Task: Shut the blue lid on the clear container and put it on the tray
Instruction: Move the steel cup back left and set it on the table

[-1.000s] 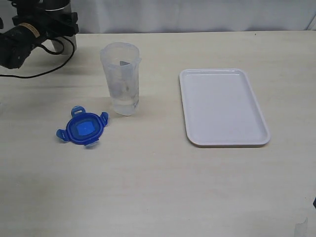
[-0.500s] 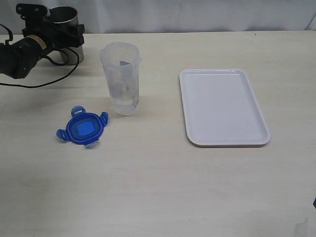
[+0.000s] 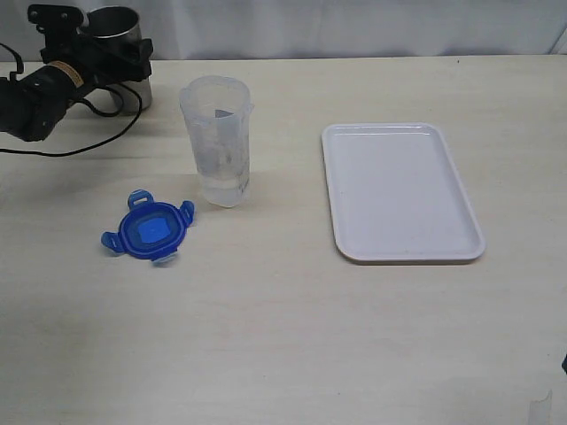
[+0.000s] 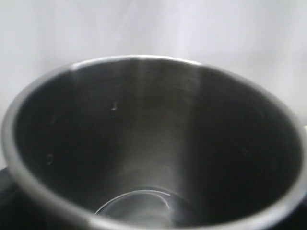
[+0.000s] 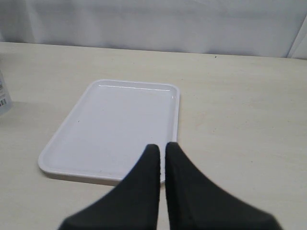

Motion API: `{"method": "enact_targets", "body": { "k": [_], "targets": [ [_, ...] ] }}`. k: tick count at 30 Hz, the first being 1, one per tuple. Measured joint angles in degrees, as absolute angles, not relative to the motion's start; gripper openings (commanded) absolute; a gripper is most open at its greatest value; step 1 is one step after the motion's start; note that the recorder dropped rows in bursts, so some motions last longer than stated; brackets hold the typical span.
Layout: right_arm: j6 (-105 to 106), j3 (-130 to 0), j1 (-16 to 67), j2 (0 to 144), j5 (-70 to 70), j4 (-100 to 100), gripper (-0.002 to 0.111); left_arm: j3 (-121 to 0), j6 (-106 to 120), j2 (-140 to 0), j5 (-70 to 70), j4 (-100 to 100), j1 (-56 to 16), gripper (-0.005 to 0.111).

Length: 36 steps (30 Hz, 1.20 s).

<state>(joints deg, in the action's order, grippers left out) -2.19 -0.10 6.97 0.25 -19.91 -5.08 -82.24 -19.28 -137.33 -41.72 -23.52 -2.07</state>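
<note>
The blue lid (image 3: 148, 232) lies flat on the table, left of and nearer than the clear container (image 3: 219, 142), which stands upright and uncovered. The white tray (image 3: 400, 191) lies bare to the right; in the right wrist view the tray (image 5: 110, 124) lies just beyond my right gripper (image 5: 160, 146), which is shut on nothing. That gripper does not show in the exterior view. My left gripper (image 3: 108, 55) is at the far left back corner, far from lid and container, with its fingers around a grey steel cup (image 3: 116, 31). The cup's inside (image 4: 153, 143) fills the left wrist view.
A black cable (image 3: 84, 142) loops on the table below the left arm. The table's back edge meets a white backdrop (image 3: 354, 27) just behind the cup.
The left arm moved down and right with the steel cup over the first half second, then held still. Lid, container and tray have not moved.
</note>
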Motion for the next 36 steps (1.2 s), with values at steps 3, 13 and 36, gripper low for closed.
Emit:
{"method": "enact_targets", "body": {
  "k": [3, 13, 36],
  "targets": [
    [-2.2, -0.1, 7.0, 0.3, -19.9, -5.1, 0.004, -82.2, -19.3, -137.3, -40.6, -23.5, -2.1, 0.016],
    [-2.2, -0.1, 7.0, 0.3, -19.9, -5.1, 0.004, -82.4, -19.3, -137.3, -39.5, -23.5, -2.1, 0.077],
    [-2.2, -0.1, 7.0, 0.3, -19.9, -5.1, 0.004, -82.7, -19.3, -137.3, -30.9, -23.5, -2.1, 0.105]
  ]
}}
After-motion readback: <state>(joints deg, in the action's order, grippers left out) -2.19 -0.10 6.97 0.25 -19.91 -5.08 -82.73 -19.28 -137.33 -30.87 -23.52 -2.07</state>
